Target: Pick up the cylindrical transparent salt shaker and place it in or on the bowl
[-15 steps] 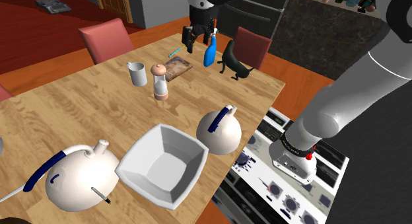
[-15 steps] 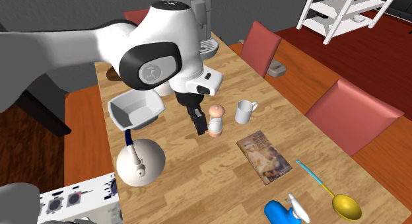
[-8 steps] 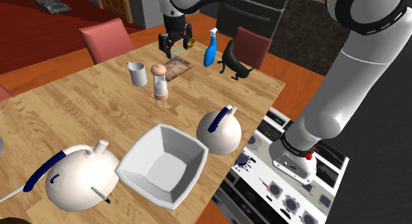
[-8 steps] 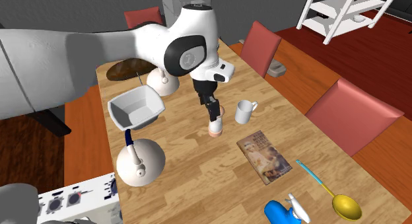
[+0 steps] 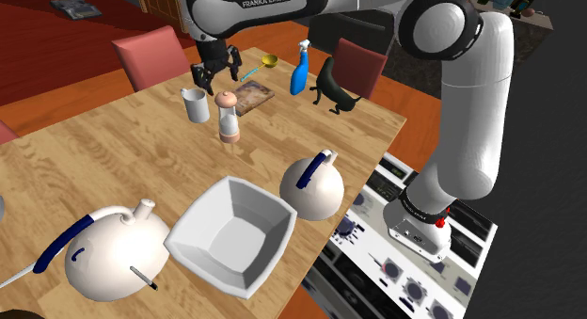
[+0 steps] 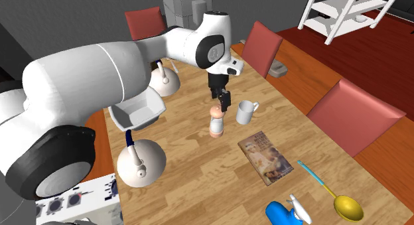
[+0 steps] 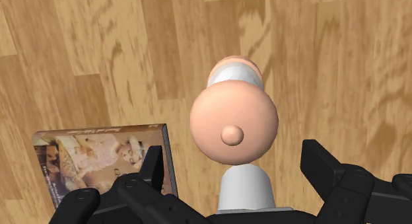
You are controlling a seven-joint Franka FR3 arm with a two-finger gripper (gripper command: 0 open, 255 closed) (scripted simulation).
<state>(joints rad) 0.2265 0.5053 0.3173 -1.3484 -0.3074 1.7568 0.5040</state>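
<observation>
Peach-capped and pale-bodied, your salt shaker (image 5: 227, 117) (image 6: 216, 121) (image 7: 233, 120) stands upright on the wooden table (image 5: 113, 157), between the white mug (image 5: 196, 105) (image 6: 245, 111) and the book (image 5: 252, 97) (image 6: 265, 157) (image 7: 99, 150); your gripper (image 5: 215, 77) (image 6: 223, 101) (image 7: 234, 160) hangs just above its cap, fingers spread wide, touching nothing; the white square bowl (image 5: 273, 214) (image 6: 136, 111) sits well apart, between a blue-handled white kettle (image 5: 312, 187) and a larger white teapot (image 5: 113, 256).

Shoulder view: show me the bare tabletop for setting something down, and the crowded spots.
Widest bare wood: the table between the white mug, the salt shaker and the teapot. A smaller patch lies between shaker, kettle and cat figurine. Crowded: the far end with mug, shaker, book, spray bottle; the near edge, teapot, bowl, kettle side by side.
</observation>
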